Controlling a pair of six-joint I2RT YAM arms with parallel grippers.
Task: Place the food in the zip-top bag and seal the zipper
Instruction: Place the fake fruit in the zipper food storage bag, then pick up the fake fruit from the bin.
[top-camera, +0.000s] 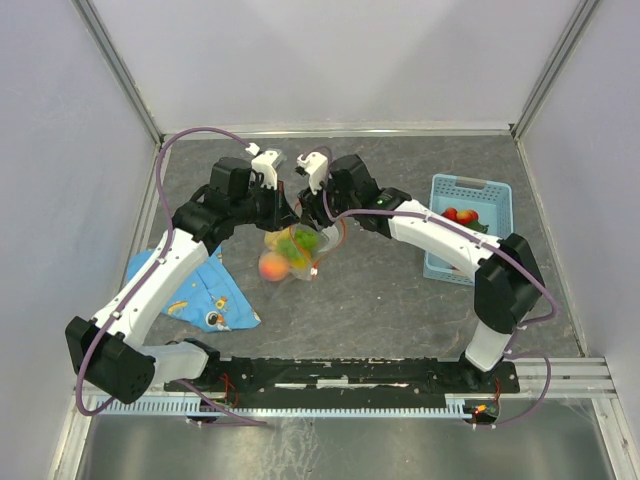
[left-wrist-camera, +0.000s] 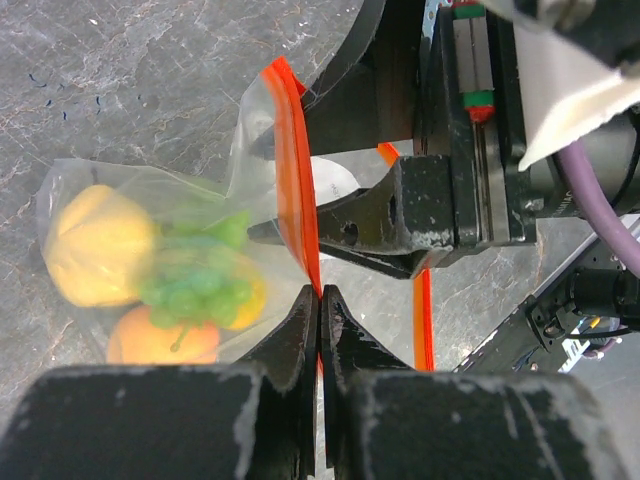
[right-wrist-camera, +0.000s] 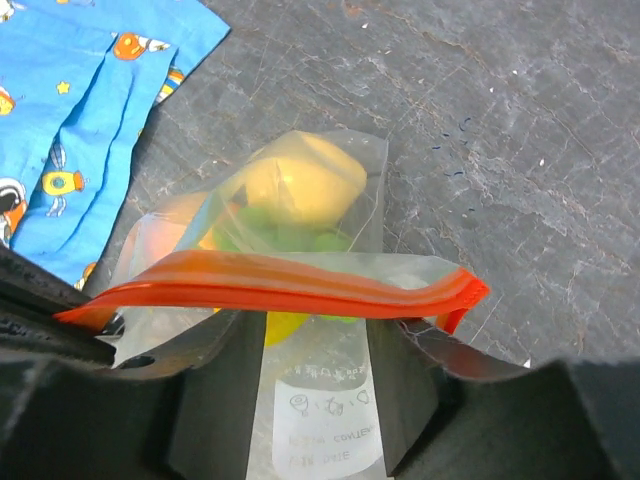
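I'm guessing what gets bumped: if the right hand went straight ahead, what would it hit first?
Probably the orange zipper of the zip-top bag, just ahead of the right hand.

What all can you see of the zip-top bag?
The zip-top bag is clear, crinkly plastic with a white label and an orange-red zipper strip along its mouth. It holds a yellow lemon, green grapes and a peach. The left pincer is shut on the strip; the right pincer stands open, its fingertips inside the bag's mouth.

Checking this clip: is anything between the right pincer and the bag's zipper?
Nothing visible does. The right pincer is open, its fingertips inside the orange zipper at the mouth of the zip-top bag. The left pincer is clamped on the strip to one side, not in the way.
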